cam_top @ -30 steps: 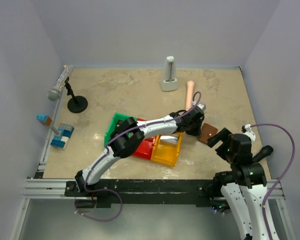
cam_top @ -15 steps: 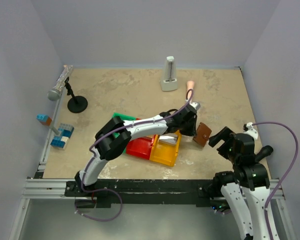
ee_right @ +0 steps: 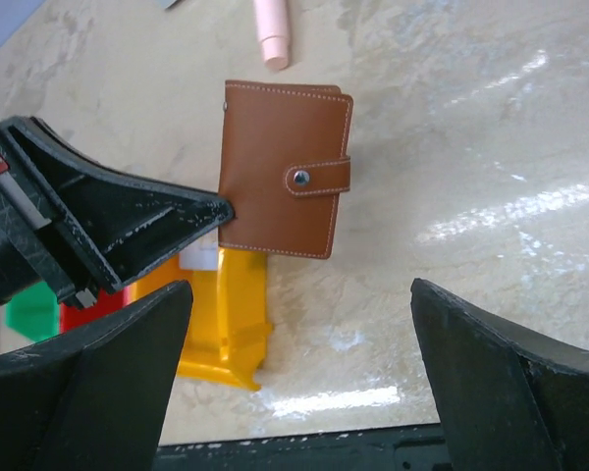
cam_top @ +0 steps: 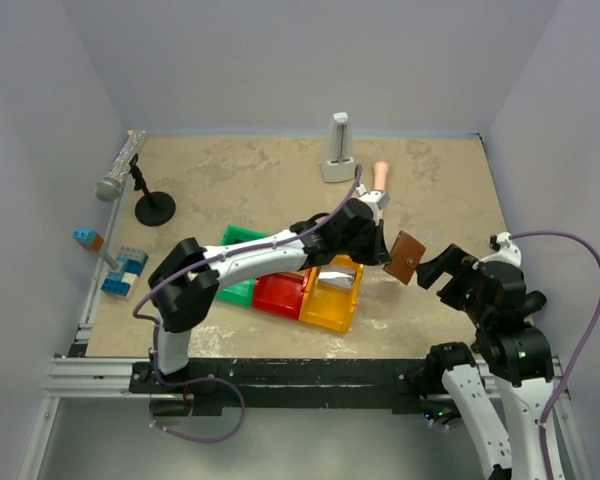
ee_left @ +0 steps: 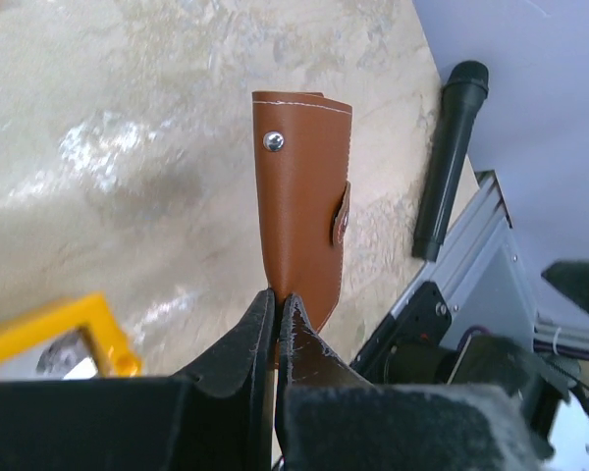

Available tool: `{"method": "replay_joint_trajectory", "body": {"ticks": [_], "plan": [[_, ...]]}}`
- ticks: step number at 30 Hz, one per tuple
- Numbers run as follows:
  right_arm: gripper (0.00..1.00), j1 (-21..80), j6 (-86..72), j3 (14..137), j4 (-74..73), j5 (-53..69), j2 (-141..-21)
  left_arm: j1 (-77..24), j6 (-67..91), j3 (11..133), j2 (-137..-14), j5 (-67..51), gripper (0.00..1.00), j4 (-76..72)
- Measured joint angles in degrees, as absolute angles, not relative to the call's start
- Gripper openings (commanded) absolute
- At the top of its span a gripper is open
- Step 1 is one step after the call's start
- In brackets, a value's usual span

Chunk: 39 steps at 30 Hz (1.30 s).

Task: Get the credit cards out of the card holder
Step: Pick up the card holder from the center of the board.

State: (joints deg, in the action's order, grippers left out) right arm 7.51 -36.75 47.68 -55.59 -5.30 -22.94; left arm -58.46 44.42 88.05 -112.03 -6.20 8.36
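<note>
The card holder [ee_right: 285,167], snapped shut, is held by one edge above the table [ee_right: 491,147] in the tightly closed left gripper [ee_left: 277,294], facing the wide-spread right gripper [ee_right: 299,289]; presentation is judged in hand; next its tab [ee_right: 319,178] must be unsnapped.

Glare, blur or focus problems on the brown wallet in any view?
Top external: even, soft light; the brown leather bifold card holder is small but sharp. Left wrist: holder crisp, the left gripper pinching it looks soft up close, pale glare patches on the beige marbled table. Right wrist: stitching and snap legible, bright streaks on the table beside it, none on the leather; right gripper dark in the foreground.
</note>
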Motion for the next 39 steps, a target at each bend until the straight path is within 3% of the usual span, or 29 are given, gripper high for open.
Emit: {"method": "replay_joint_trajectory", "body": {"ticks": [13,19,28,39], "plan": [[0.98,7.5,-37.4,49.3,-40.2,28.0,-27.7,-50.1,44.4,48.1,-67.9,-11.1,0.00,0.6],[0.98,9.1,-41.6,43.4,-27.6,39.5,-28.7,-50.2,44.4,40.1,-54.3,-13.8,0.00,-0.1],[0.97,25.8,-42.1,43.9,-21.9,38.0,-37.1,-50.2,45.1,36.1,-49.4,-16.6,0.00,-1.0],[0.96,28.6,-39.6,44.4,-23.2,29.5,-39.0,-50.2,46.9,34.8,-45.3,-17.4,0.00,-1.3]]}}
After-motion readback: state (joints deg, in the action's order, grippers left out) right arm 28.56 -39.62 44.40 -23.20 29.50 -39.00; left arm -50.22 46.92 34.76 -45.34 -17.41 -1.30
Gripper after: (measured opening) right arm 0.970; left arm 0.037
